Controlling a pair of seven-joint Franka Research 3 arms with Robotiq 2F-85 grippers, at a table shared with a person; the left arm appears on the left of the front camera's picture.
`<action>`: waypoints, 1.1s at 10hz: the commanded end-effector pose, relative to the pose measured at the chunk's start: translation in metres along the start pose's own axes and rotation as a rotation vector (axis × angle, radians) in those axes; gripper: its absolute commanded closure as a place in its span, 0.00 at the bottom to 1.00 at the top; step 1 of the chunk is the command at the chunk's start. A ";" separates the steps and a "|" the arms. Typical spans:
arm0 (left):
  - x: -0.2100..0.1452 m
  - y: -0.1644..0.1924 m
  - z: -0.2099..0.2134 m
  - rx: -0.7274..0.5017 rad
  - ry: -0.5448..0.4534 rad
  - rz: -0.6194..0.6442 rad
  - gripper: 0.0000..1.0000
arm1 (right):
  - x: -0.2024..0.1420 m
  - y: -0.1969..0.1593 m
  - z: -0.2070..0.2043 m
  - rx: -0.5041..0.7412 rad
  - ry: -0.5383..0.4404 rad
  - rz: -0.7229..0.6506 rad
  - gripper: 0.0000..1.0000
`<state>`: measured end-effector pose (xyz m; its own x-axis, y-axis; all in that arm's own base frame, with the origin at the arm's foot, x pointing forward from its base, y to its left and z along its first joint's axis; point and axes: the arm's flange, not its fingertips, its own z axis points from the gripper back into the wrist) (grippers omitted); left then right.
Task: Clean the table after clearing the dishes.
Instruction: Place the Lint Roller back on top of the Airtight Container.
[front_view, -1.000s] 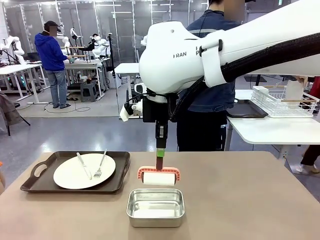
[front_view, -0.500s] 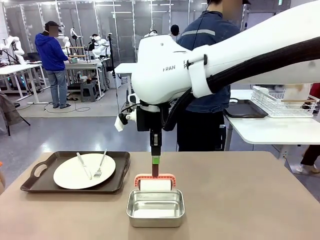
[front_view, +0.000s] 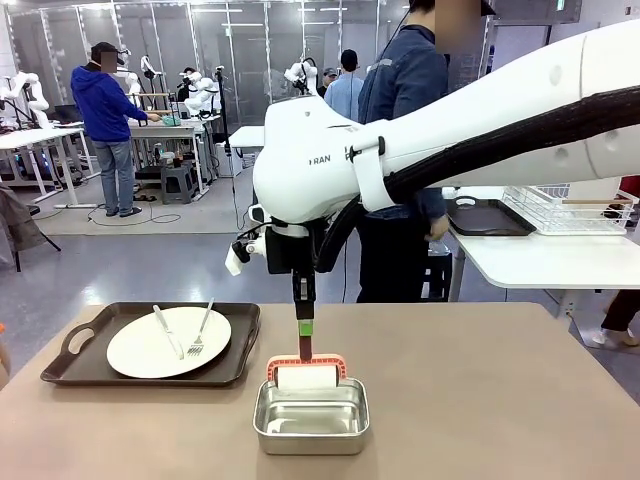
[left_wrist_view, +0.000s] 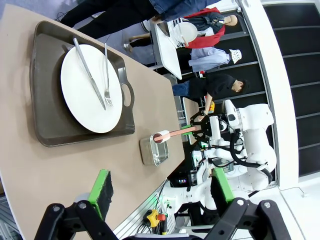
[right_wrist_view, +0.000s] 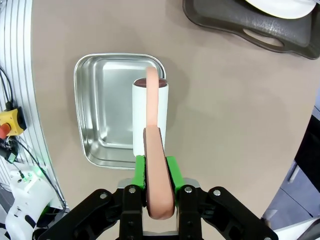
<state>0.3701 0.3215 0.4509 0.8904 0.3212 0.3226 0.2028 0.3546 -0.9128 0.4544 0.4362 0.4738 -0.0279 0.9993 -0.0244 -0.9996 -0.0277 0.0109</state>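
1. My right pincer (front_view: 304, 338), pinching the lint roller (front_view: 306, 376), has lowered it toward the steel pan (front_view: 312, 420).
2. Rolling seems finished; left pincer (left_wrist_view: 160, 182) is spread, idle.
3. One plate (front_view: 168, 341) remains on its tray (front_view: 60, 365), desk's left.

Shiny steel pan (front_view: 311, 432), matt table (front_view: 500, 400), glossy plate (front_view: 140, 350)

a steel rectangular pan (front_view: 311, 441) sits in the foreground, a lint roller (front_view: 307, 377) with white roll and coral frame upright over its far rim. behind, a person in a dark blue jacket (front_view: 402, 85) stands, and a white wire rack (front_view: 565, 208) rests on a neighbouring table (front_view: 545, 262).
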 end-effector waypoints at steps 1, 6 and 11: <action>-0.001 -0.001 0.003 0.003 -0.002 -0.001 0.00 | 0.002 -0.001 -0.006 0.028 0.010 0.005 0.78; -0.001 -0.001 0.003 0.003 -0.002 -0.001 0.00 | 0.000 -0.014 -0.041 0.052 -0.032 0.013 0.78; -0.001 -0.001 0.003 0.003 -0.002 -0.001 0.00 | -0.003 -0.024 -0.049 0.064 -0.043 0.020 0.59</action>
<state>0.3701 0.3215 0.4509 0.8904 0.3212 0.3226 0.2028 0.3545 -0.9128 0.4750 0.4342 0.4244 -0.0240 0.9996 -0.0135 -0.9958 -0.0227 0.0885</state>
